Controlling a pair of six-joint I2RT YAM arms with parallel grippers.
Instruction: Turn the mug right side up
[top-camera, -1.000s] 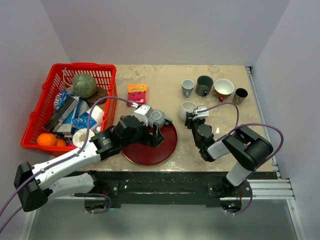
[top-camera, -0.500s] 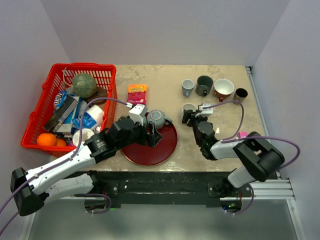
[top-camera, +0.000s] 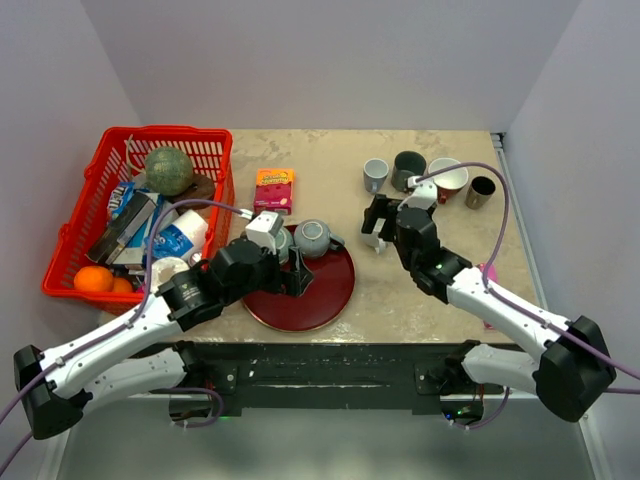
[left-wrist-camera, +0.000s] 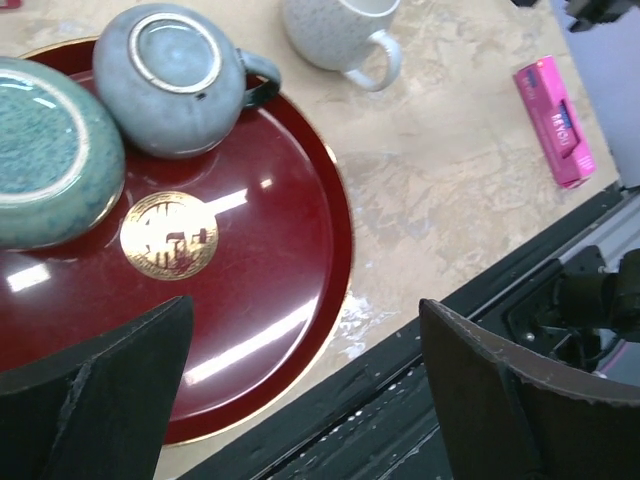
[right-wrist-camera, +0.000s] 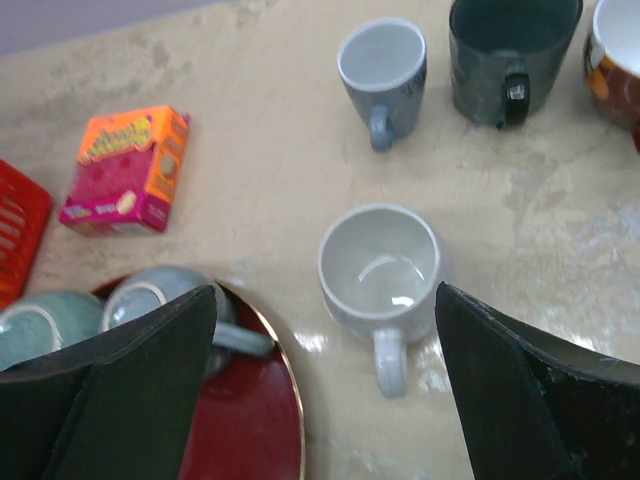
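— How did the mug (left-wrist-camera: 170, 80) look?

— Grey-blue and glazed, standing upside down. Its pale foot ring faced up and its mouth sat flat on the red plate (left-wrist-camera: 260, 260). The handle stuck out sideways toward the plate's rim, on the side of the white cup (right-wrist-camera: 380, 262).

— Where on the plate was it?

— At the far edge in the overhead view, just beside an overturned teal bowl (left-wrist-camera: 40, 150). I couldn't tell whether the two touched. The plate itself lay on the table (left-wrist-camera: 460, 150), near its front edge.

— And the left pincer (left-wrist-camera: 305, 305)?

— Spread wide, with nothing between its fingers. It hung over the middle part of the plate, apart from the mug.

— The right pincer (right-wrist-camera: 325, 290)?

— Also spread wide and empty. It hovered above the white cup, which stood upright on the table just beside the plate. It touched neither the cup nor the mug.
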